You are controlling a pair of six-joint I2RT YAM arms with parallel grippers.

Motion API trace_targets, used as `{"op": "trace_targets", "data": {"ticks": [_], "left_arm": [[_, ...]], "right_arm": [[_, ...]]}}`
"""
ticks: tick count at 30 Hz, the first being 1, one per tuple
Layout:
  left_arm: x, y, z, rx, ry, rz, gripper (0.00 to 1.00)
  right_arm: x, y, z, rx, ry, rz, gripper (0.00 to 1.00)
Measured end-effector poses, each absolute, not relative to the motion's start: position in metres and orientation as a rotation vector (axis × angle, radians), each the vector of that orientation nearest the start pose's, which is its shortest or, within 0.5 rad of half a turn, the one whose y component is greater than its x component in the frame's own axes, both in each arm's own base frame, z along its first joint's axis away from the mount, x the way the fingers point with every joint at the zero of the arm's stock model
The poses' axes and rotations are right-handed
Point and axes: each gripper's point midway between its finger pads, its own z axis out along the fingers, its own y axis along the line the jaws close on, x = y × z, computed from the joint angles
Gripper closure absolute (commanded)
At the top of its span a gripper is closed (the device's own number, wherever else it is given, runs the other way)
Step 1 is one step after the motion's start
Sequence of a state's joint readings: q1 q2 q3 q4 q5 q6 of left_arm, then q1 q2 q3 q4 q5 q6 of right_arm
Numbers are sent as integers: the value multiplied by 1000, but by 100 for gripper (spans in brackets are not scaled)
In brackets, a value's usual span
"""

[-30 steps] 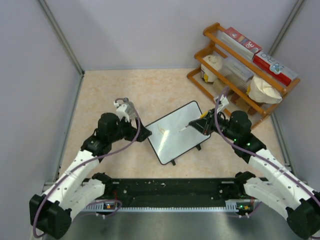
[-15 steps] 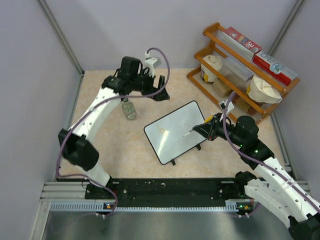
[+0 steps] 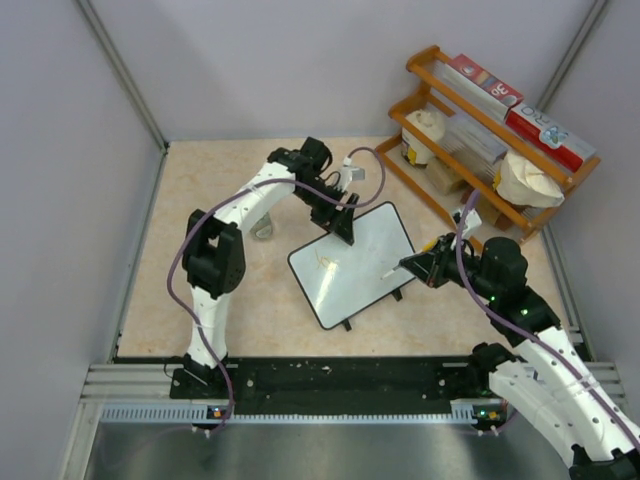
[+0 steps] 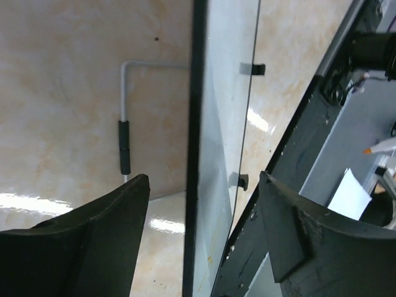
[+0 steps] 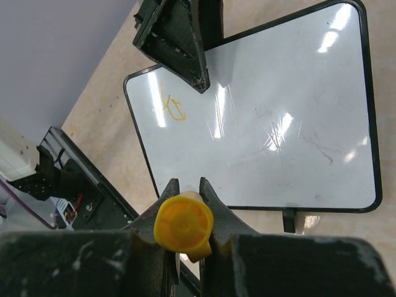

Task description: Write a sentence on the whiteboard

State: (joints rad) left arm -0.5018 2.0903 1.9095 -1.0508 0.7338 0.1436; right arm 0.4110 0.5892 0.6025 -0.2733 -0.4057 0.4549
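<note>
The whiteboard point(image 3: 345, 285) lies tilted on the table's middle, glossy white with a black frame. A small orange scribble, the sentence point(image 3: 325, 262) point(image 5: 173, 108), sits near its left corner. My left gripper point(image 3: 345, 228) point(image 4: 201, 238) is open and straddles the board's far edge point(image 4: 216, 124), with one finger on each side and no contact showing. Its fingers point(image 5: 176, 43) show at the top of the right wrist view. My right gripper point(image 3: 422, 265) point(image 5: 185, 198) is shut on a yellow-ended marker point(image 5: 184, 226) point(image 3: 392, 271). The marker's tip hangs over the board's right part.
A wooden rack point(image 3: 480, 120) with boxes and bags stands at the back right. A bent metal rod with a black sleeve point(image 4: 124, 142) behind the board is its stand. The black rail point(image 3: 340, 380) runs along the near edge, and grey walls close in both sides.
My left arm has swung from the board's left side up and round to its far edge. My right gripper has drawn back a little to the right with the marker.
</note>
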Motion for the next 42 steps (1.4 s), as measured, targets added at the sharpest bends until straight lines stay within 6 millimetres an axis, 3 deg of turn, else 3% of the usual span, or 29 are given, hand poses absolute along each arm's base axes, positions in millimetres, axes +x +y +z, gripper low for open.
{"op": "trace_targets", "data": {"ticks": [2,5,6,8,12,22,33,35,37,40,42], "left_arm": [[313,-311,144,1071,2549,-1150,43],[304,-316,145,1115,2536,-1180,69],[302,-317,144,1133,2528,-1180,88],[299,-319,143,1156,2522,-1181,100],[288,-324,152,1159,2508,-1291,100],[267,-324,140,1191,2513,-1417,100],[227,-354,133,1344,2485,-1515,100],[227,-355,133,1338,2492,-1511,88],[227,-355,133,1326,2501,-1510,58],[233,-353,124,1326,2527,-1422,44],[238,-351,114,1309,2553,-1349,41]], "right_arm": [[200,179,226,-254,1915,957,100],[200,177,224,-251,1926,946,100],[200,176,223,-251,1930,943,100],[200,175,222,-249,1930,933,100],[201,174,222,-254,1925,922,100],[199,170,223,-256,1931,905,100],[197,169,227,-259,1922,905,100],[197,169,227,-258,1925,904,100],[196,168,226,-258,1929,904,100],[195,168,226,-258,1930,904,100],[195,168,226,-258,1928,905,100]]}}
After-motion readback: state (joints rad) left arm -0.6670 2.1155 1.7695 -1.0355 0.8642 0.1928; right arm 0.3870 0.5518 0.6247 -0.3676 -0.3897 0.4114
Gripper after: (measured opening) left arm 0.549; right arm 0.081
